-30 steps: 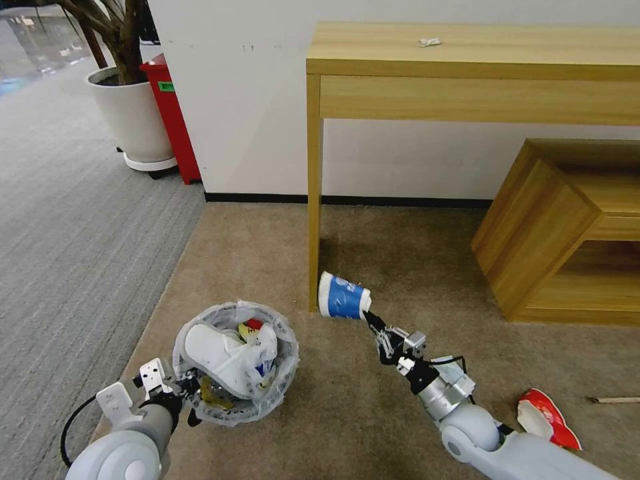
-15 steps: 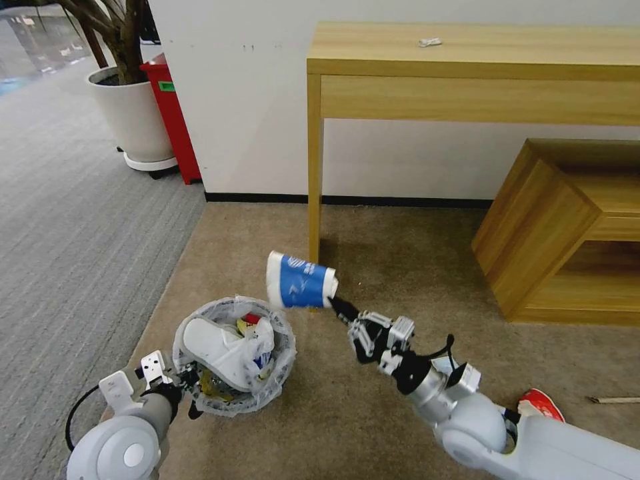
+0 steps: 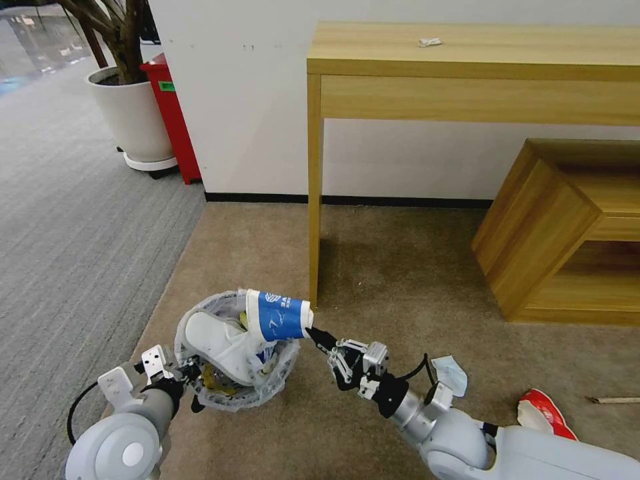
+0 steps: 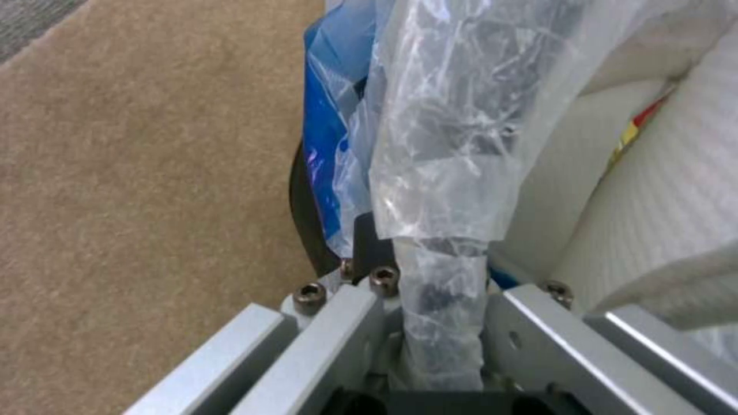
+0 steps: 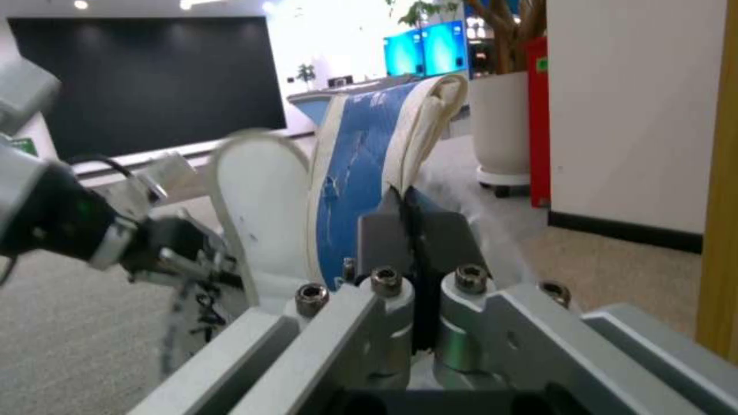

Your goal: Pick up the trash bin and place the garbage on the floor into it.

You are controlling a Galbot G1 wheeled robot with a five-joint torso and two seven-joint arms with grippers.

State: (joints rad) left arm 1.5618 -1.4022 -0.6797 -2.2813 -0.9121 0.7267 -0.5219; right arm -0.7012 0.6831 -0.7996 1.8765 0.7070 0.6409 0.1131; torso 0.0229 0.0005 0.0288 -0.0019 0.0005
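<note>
We see the right end effector [image 3: 319,335] clamped narrow on the rim of the blue-white paper cup [image 3: 277,316], holding it sideways over the far edge of the trash bin [image 3: 235,347]. The left end effector [image 3: 187,382] is pinched on the near rim and bag liner [image 4: 430,173]. A white slipper [image 3: 213,337] is inside the bin. A pale blue mask [image 3: 450,373] and a red wrapper [image 3: 545,415] lie on the floor [image 3: 400,267].
</note>
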